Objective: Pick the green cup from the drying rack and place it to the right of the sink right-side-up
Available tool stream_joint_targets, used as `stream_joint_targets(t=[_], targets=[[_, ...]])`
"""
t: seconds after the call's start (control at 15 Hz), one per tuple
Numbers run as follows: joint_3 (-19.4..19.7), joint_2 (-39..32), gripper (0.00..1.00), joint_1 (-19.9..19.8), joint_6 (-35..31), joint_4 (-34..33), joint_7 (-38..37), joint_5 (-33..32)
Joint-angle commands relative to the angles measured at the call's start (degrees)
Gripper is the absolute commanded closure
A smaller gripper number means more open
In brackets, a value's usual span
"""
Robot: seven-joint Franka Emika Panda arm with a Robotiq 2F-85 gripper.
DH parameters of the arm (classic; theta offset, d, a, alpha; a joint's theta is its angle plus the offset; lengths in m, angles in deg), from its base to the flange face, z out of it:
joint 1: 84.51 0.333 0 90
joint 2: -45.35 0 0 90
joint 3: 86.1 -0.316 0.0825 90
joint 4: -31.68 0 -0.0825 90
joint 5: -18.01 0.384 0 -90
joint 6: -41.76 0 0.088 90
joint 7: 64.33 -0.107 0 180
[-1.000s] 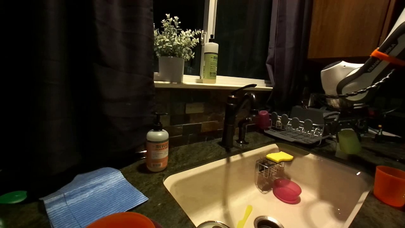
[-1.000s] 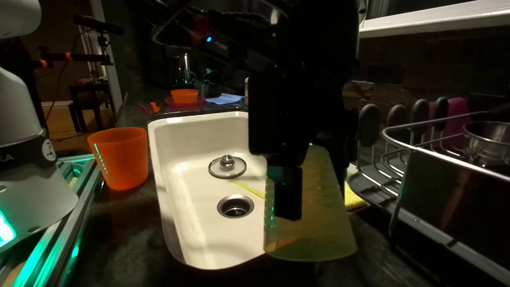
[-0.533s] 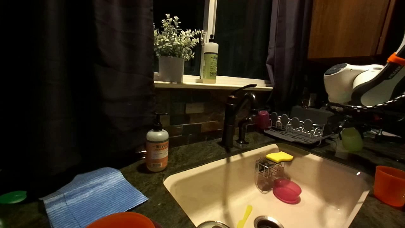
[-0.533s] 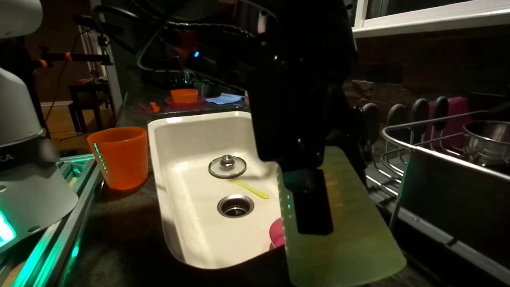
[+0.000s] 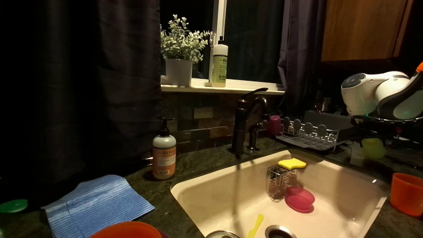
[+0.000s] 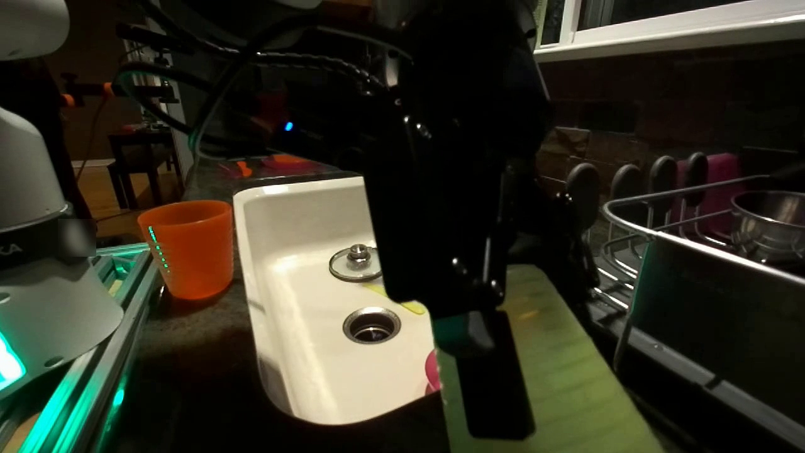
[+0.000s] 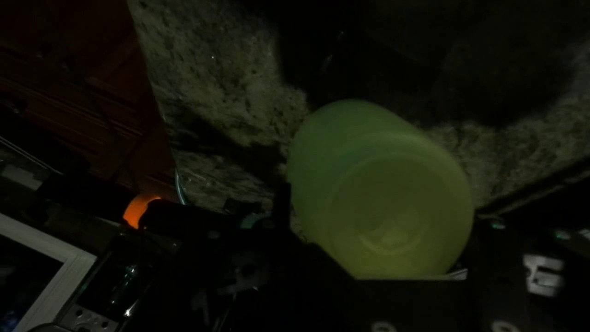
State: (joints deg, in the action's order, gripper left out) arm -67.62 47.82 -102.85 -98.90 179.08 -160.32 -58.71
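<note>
My gripper (image 7: pixel 382 219) is shut on the green cup (image 7: pixel 392 203), with dark jaws on either side of it in the wrist view. In an exterior view the cup (image 6: pixel 566 371) widens downward and leans, its lower end cut off by the frame; one dark finger (image 6: pixel 497 396) lies along its side. The cup (image 5: pixel 374 148) also hangs below the arm beyond the corner of the cream sink (image 5: pixel 211 201). Its height over the counter is hard to judge. The drying rack (image 5: pixel 312 142) stands behind the sink, beside the cup.
An orange cup (image 6: pixel 188 251) stands by the sink near the robot base. A pink bowl (image 5: pixel 299 198), a yellow sponge (image 5: pixel 292 163) on a wire caddy and a glass lid (image 6: pixel 355 264) are in the sink. A metal pot (image 6: pixel 770 220) sits in the rack; the dark faucet (image 5: pixel 239 127) rises behind.
The gripper has carried the cup a little to the right in an exterior view; elsewhere it looms lower and nearer the camera. The arm's wrist has swung along with it, and the grip stays.
</note>
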Motion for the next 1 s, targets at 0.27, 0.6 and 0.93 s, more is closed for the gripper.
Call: stream_joint_targets(t=[0.27,0.6,0.93], targets=[[0.6,-5.0,0.29,-0.6,-2.5,-1.5,-8.2,-6.3],[0.8,-7.3,0.0,-1.0,-3.4,-2.8,-9.1,-6.0],[1.0,-8.5,0.0,-1.6,-3.8,-4.0,-8.8,-5.7]])
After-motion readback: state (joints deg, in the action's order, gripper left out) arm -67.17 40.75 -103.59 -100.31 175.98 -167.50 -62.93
